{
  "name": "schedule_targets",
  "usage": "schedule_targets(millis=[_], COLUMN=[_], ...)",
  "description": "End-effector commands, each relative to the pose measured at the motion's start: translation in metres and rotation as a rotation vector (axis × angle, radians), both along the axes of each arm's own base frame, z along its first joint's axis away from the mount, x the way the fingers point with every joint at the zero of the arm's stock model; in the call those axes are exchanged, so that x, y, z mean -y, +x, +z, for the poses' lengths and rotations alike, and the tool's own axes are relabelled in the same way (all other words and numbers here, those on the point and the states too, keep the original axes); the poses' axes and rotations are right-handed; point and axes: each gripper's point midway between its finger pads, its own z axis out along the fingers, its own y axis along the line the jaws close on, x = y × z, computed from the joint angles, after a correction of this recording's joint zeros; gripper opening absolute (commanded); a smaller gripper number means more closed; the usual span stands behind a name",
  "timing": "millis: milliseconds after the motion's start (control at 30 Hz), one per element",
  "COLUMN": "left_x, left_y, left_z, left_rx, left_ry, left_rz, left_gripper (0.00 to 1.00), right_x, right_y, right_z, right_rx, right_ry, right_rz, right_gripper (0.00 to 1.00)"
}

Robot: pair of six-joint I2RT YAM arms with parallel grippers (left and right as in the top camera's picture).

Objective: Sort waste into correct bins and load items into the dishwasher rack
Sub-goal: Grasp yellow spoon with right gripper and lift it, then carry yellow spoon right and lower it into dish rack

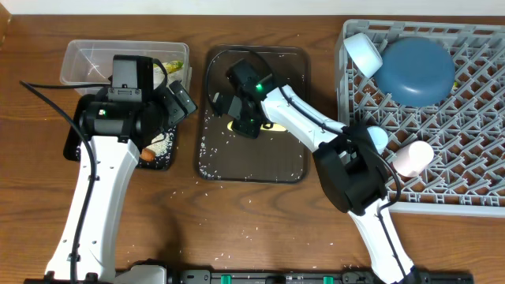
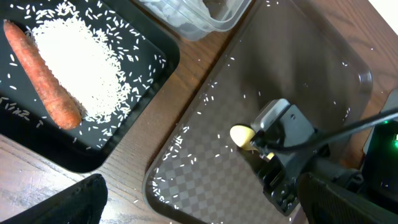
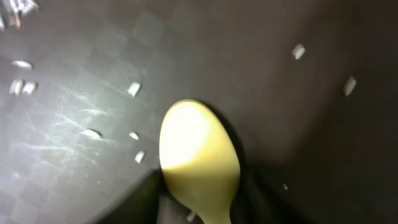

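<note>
Yellow spoon (image 3: 199, 162) lies dead ahead of my right gripper (image 2: 256, 142), bowl outward, handle running back between its jaws; clamped or not, I cannot tell.

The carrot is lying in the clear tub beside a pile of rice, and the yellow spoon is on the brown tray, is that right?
Not quite. The carrot lies in the black tray, not the clear tub, as the left wrist view shows. It is beside the rice pile there, and the yellow spoon is on the brown tray.
</note>
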Motion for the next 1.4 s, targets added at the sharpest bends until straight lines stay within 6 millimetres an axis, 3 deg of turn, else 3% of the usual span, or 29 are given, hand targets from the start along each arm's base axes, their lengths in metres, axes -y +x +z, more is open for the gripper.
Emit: schedule_targets(millis=[0, 267, 500, 733, 1167, 1367], left_x=[-0.004, -0.004, -0.004, -0.004, -0.004, -0.004], left_y=[-0.001, -0.001, -0.001, -0.001, -0.001, -0.001], left_z=[-0.004, -0.004, -0.004, -0.004, -0.004, -0.004], left_rx=[-0.013, -0.013, -0.013, -0.013, -0.013, -0.013], left_ry=[0.011, 0.011, 0.011, 0.011, 0.011, 0.011], left_rz=[0.011, 0.011, 0.011, 0.011, 0.011, 0.011], left_gripper=[1.0, 1.0, 1.0, 1.0, 1.0, 1.0], right_x=[0.007, 0.016, 0.033, 0.04, 0.048, 0.072], right_y=[-0.01, -0.02, -0.037, -0.031, -0.011, 0.01], right_z=[-0.023, -0.024, -0.016, -0.006, 0.042, 0.098], right_rx=[-0.025, -0.074, -0.144, -0.15, -0.137, -0.082], right_ry=[-0.089, -0.121, -0.178, -0.164, -0.047, 0.024], right_rz=[-0.034, -0.065, -0.08, -0.135, -0.263, -0.54], right_gripper=[0.2, 0.01, 0.01, 0.01, 0.01, 0.01])
